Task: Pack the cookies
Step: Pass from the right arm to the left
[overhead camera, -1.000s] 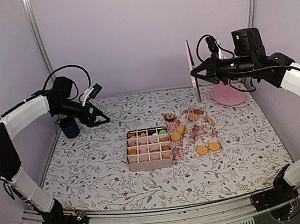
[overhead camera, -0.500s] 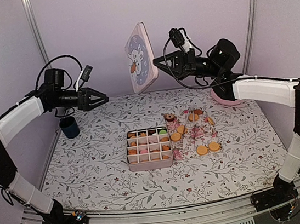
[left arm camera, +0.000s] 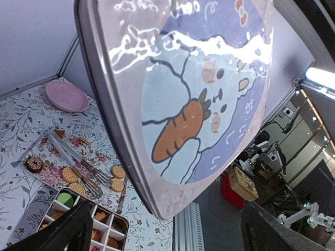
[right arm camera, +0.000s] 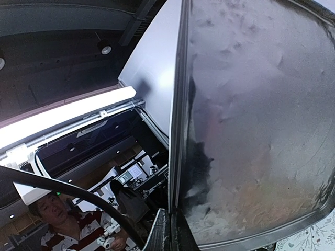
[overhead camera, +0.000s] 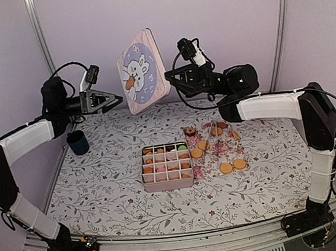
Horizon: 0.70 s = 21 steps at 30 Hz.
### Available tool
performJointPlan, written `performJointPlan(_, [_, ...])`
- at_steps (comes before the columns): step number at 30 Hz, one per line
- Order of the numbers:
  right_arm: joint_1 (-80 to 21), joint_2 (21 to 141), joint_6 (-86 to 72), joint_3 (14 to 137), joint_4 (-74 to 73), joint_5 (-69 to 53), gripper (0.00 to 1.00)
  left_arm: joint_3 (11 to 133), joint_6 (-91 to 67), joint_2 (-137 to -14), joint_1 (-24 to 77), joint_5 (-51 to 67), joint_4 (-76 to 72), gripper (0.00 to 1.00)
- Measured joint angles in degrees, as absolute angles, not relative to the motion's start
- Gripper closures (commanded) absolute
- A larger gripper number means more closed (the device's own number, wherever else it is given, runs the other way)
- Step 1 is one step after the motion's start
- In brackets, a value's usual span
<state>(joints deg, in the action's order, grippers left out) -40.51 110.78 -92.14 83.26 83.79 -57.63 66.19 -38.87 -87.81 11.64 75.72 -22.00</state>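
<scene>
a: which step?
b: lid stage, i'd say. right fingers [overhead camera: 173,77] pinch the lid [overhead camera: 142,71] by its edge, up high; left fingers [left arm camera: 63,232] gape wide beside it.
a: cookies [overhead camera: 226,168]?
b: mostly in the box [overhead camera: 169,185], some on the tray [overhead camera: 220,148]. next, likely a handover, squarely aligned.

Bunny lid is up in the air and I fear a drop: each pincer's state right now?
Left pincer: open, gripping nothing, near the bunny lid.
Right pincer: shut on the bunny lid's edge.
</scene>
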Motion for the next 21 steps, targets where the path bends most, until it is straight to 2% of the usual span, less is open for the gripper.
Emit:
performJointPlan(6, [-41.9, 114.0, -96.5, 85.1, 86.8, -57.6, 1.0, 65.4, -46.7, -88.3, 11.1, 77.0, -31.2, 0.01])
performJointPlan(16, [-43.8, 119.3, -100.1, 91.8, 88.8, -57.2, 1.0, 63.9, -56.6, -88.7, 11.0, 78.0, -42.8, 0.19])
performJointPlan(18, [-44.0, 120.0, -100.9, 92.0, 88.9, -57.1, 1.0, 63.4, -58.3, -88.7, 10.9, 78.3, -44.4, 0.29])
performJointPlan(21, [-44.2, 120.3, -101.7, 92.1, 88.9, -57.1, 1.0, 62.8, -61.1, -88.7, 10.9, 78.9, -47.7, 0.52])
